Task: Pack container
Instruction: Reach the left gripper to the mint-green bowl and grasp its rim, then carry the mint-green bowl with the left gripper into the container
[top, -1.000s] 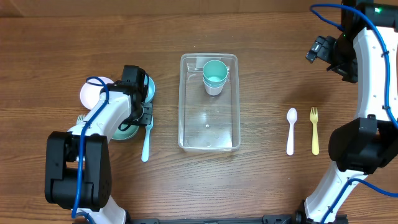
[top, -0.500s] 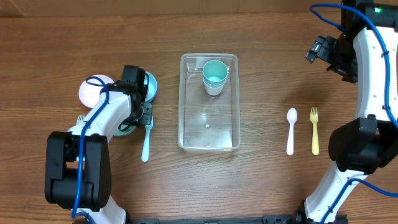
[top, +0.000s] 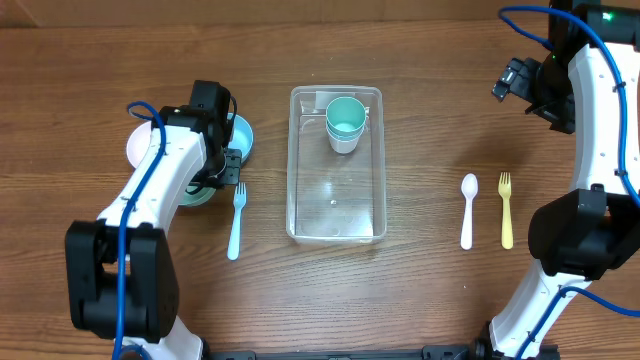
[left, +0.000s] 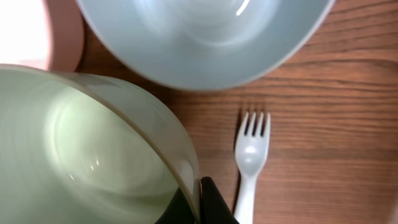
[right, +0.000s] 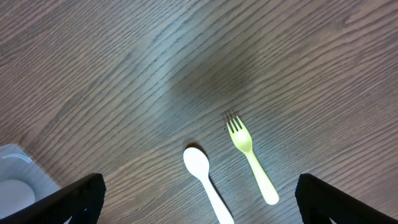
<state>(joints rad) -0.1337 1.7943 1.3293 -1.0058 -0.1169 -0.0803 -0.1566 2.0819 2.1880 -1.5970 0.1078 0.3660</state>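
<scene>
The clear container (top: 337, 225) stands mid-table with a teal cup stacked in a white cup (top: 346, 122) at its far end. Its corner shows in the right wrist view (right: 12, 180). My left gripper (top: 226, 173) is shut on the rim of a pale green bowl (top: 196, 191). In the left wrist view the fingers (left: 200, 200) pinch the bowl (left: 81, 155), which is tilted. A teal bowl (top: 240, 138) (left: 199, 37) sits just beyond it. My right gripper (top: 518, 80) (right: 202, 194) is open and empty, high above the table's far right.
A pink bowl (top: 140, 148) (left: 37, 31) lies left of the other bowls. A light blue fork (top: 237, 220) (left: 251, 163) lies left of the container. A white spoon (top: 467, 210) (right: 205, 180) and a yellow fork (top: 506, 210) (right: 252, 158) lie to its right.
My left gripper has risen with the green bowl's rim in it, uncovering the light blue fork's head. The right arm has not moved.
</scene>
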